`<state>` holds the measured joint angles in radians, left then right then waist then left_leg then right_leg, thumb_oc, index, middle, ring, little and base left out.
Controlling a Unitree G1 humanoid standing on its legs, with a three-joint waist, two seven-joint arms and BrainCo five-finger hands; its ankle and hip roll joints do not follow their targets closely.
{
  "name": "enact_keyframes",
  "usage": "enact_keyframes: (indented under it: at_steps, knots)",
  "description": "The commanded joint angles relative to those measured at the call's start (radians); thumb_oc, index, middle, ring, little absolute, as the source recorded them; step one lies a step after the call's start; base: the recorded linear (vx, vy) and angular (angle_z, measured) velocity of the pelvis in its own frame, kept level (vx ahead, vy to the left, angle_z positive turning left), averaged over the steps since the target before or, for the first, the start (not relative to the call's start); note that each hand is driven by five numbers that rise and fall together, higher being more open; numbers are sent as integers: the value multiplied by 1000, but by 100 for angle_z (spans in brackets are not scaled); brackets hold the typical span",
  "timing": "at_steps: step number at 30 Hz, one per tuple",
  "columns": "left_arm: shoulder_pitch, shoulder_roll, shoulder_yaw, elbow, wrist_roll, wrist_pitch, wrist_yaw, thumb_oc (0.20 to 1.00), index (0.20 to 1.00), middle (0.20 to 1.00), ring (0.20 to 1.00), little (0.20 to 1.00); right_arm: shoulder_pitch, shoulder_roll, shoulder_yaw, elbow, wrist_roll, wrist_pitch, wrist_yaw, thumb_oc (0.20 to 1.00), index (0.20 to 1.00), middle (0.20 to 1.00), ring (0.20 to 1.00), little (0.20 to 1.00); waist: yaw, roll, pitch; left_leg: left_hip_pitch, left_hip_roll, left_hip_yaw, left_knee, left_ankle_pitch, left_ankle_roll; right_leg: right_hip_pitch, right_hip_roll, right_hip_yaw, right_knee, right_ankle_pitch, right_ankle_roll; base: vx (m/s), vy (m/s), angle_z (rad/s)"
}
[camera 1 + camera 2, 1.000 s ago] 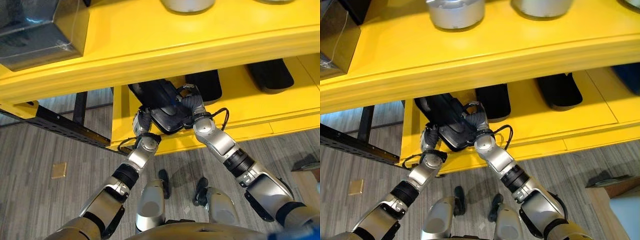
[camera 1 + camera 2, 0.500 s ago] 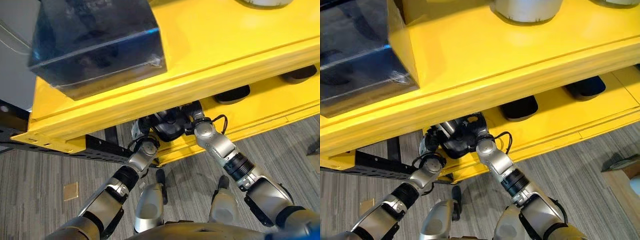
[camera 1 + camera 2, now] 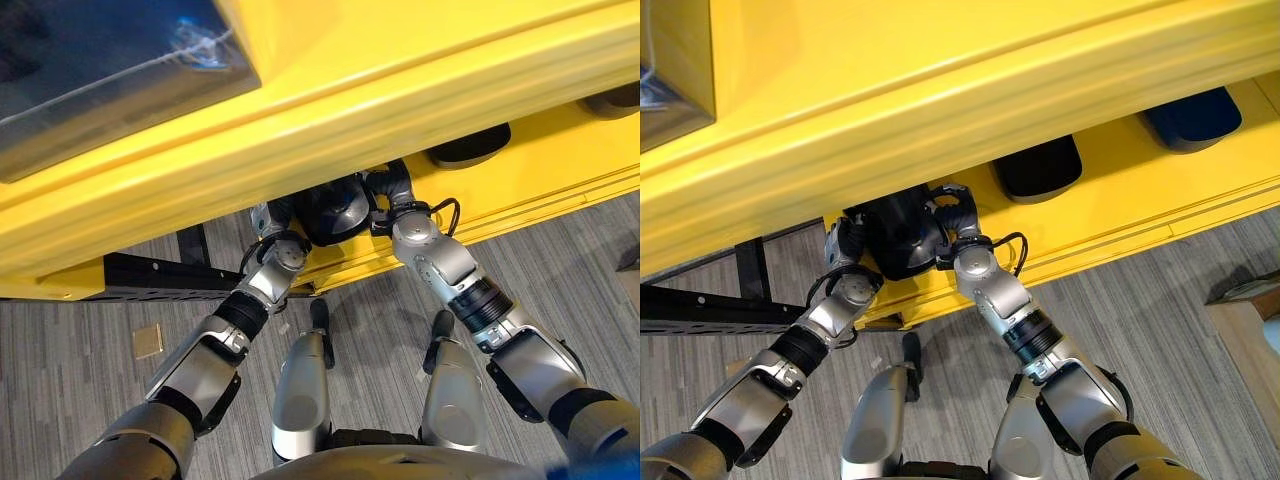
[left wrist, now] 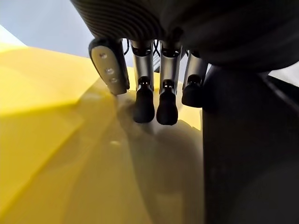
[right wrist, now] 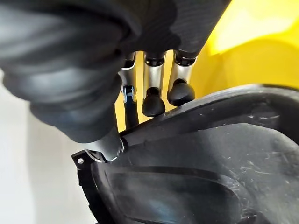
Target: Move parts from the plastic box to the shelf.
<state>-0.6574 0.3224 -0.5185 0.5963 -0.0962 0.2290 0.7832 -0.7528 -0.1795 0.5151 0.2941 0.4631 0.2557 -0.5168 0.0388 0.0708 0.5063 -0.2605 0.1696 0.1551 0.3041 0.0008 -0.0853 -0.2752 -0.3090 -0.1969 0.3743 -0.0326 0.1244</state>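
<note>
Yellow shelf (image 3: 420, 90), both hands (image 3: 845, 245) (image 3: 958, 215) gripping black part (image 3: 898, 235) on lower tier, fingers curled round it

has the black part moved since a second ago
Yes. The black part, between both hands, has gone further in under the upper shelf edge, relative to the lower shelf's front lip.

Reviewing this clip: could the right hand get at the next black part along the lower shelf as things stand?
Probably not yet. The right hand is clamped on the black part at the lower shelf, with the left hand on its other side. The neighbouring black part lies close with open shelf between, but the hand must let go first.
</note>
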Motion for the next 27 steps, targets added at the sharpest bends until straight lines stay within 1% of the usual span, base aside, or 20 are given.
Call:
enact_keyframes:
  at_steps: [1, 3, 5, 8, 9, 12, 13, 14, 15, 17, 18, 19, 22, 27]
  knots:
    - [-102, -48, -25, 37, -10, -22, -91, 200, 200, 200, 200, 200, -48, 98, 57, -75, 119, 5, 80, 200, 200, 200, 200, 200, -4, -14, 14, 17, 10, 53, 55, -30, 18, 13, 0, -21, 48, -35, -18, -26, 42, -4]
    - [-127, -42, -25, 50, 6, -6, -94, 200, 200, 200, 200, 200, -57, 100, 53, -65, 154, 16, 83, 200, 200, 200, 200, 200, -6, -14, 14, 1, 14, 58, 79, -38, 20, -4, -4, -21, 70, -39, -21, -12, 47, -7]
    - [-173, -38, -25, 80, -19, 10, -89, 200, 200, 200, 200, 200, -87, 105, 48, -42, 148, 14, 71, 200, 200, 200, 200, 200, -10, -15, 14, -34, 22, 64, 116, -50, 24, -43, -5, -13, 105, -45, -27, -38, 57, -4]
    - [-211, -33, -14, 113, -37, 9, -97, 200, 200, 200, 200, 200, -117, 102, 40, -18, 136, 12, 62, 200, 200, 200, 200, 200, -12, -13, 14, -61, 22, 64, 137, -58, 28, -73, -1, -5, 126, -49, -29, -29, 33, -4]
    - [-240, -37, -7, 133, -66, 19, -90, 200, 200, 200, 200, 200, -143, 100, 31, -1, 150, 28, 53, 200, 200, 200, 200, 200, -12, -13, 14, -81, 21, 65, 150, -63, 33, -96, 3, 2, 138, -51, -32, -42, 32, -4]
    - [-251, -40, 0, 139, -85, 22, -80, 200, 200, 200, 200, 200, -154, 99, 34, 14, 140, 25, 49, 200, 200, 200, 200, 200, -6, -15, 14, -102, 17, 61, 154, -63, 37, -113, 10, 2, 139, -49, -34, -43, -6, -2]
    - [-249, -42, 5, 141, -84, 18, -78, 200, 200, 200, 200, 200, -154, 97, 38, 16, 130, 13, 45, 200, 200, 200, 200, 200, -5, -18, 14, -107, 18, 60, 153, -62, 37, -118, 14, 2, 135, -48, -34, -35, -42, -1]
    - [-246, -43, 7, 140, -79, 16, -66, 442, 442, 442, 442, 442, -151, 93, 41, 12, 126, 6, 55, 200, 200, 200, 200, 200, -3, -21, 14, -113, 18, 57, 153, -61, 38, -122, 17, -1, 134, -47, -35, -25, -42, -1]
    - [-244, -45, 9, 138, -81, 18, -58, 445, 445, 445, 445, 445, -150, 94, 43, 8, 118, 3, 53, 200, 200, 200, 200, 200, -2, -23, 14, -113, 18, 57, 151, -60, 39, -122, 20, -2, 132, -47, -35, -14, -37, 0]
    - [-239, -44, 12, 131, -86, 24, -50, 275, 275, 275, 275, 275, -147, 90, 46, 4, 112, 1, 56, 200, 200, 200, 200, 200, 0, -25, 14, -112, 18, 57, 149, -60, 40, -121, 22, -5, 129, -46, -36, 0, 0, 0]
    - [-234, -44, 14, 126, -84, 22, -50, 228, 228, 228, 228, 228, -149, 89, 46, 8, 101, -3, 62, 256, 256, 256, 256, 256, 2, -26, 14, -114, 19, 56, 151, -60, 40, -123, 22, -5, 133, -48, -37, 0, 0, 0]
    - [-234, -46, 14, 119, -77, 28, -51, 1000, 1000, 1000, 1000, 1000, -151, 88, 45, 9, 93, -9, 57, 1000, 1000, 1000, 1000, 1000, 4, -28, 14, -114, 21, 55, 151, -60, 39, -121, 22, -7, 135, -49, -36, 0, 0, 0]
    - [-232, -46, 17, 105, -93, 35, -35, 1000, 1000, 1000, 1000, 1000, -154, 82, 43, 11, 77, -11, 62, 1000, 1000, 1000, 1000, 1000, 9, -30, 14, -113, 20, 53, 150, -60, 39, -121, 23, -9, 138, -50, -36, 0, 0, 0]
    - [-223, -53, 19, 95, -87, 46, -23, 1000, 1000, 1000, 1000, 1000, -150, 79, 39, 15, 92, -18, 36, 1000, 1000, 1000, 1000, 1000, 17, -36, 14, -111, 20, 49, 144, -57, 39, -120, 23, -17, 139, -51, -34, 7, -19, 5]
